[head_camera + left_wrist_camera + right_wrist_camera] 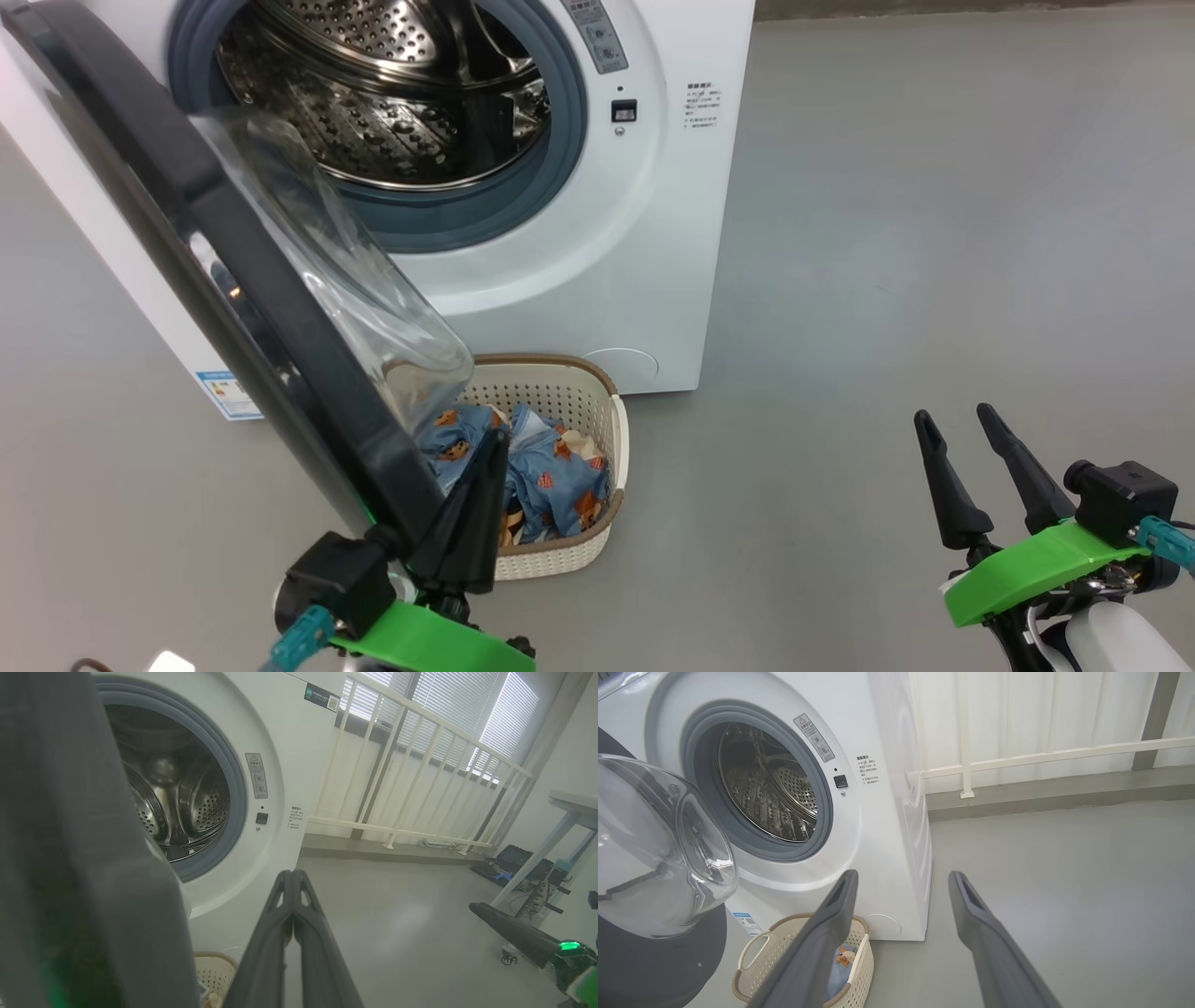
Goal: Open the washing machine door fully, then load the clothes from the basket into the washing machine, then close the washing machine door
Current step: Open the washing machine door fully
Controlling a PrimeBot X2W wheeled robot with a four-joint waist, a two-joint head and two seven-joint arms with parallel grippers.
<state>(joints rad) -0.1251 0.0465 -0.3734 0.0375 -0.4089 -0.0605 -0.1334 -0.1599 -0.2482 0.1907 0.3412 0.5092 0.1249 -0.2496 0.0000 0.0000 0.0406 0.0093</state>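
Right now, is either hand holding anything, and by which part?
Nothing. Left hand shut, empty, beside the door; right hand open, empty.

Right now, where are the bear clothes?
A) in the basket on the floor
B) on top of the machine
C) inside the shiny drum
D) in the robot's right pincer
A: the clothes lie in the basket in front of the washing machine, and its drum holds nothing.
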